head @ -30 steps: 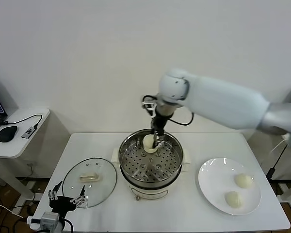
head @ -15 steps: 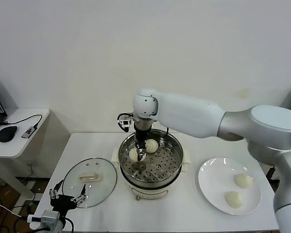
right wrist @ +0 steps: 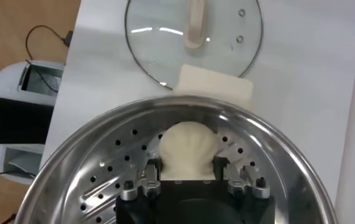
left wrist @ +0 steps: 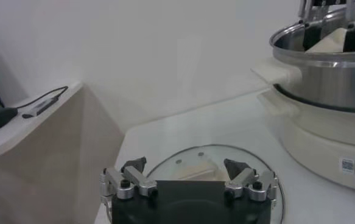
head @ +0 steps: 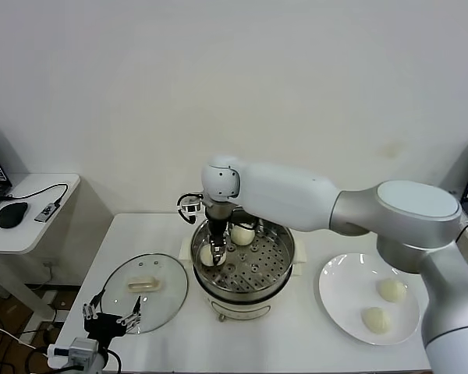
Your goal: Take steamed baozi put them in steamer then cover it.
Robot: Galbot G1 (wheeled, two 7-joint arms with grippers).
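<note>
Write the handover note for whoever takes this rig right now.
Right gripper: inside the steamer, jaws either side of a bun on the basket floor.
Left gripper: open, idle, held well above the table by the lid.
Buns: two in the steamer, two on the plate.
Lid lies on the table beside the steamer.
Left: back off this bun, move the plate's two, cover.

1. Steamer (head: 274, 261): shiny steel basket dotted with holes, cream-white base.
2. Baozi (right wrist: 187, 146): cream-white, smooth.
3. Cover (head: 168, 300): clear glass, metal rim, cream bar handle.
4. Plate (head: 339, 292): plain white.
5. Table (head: 296, 343): white.
</note>
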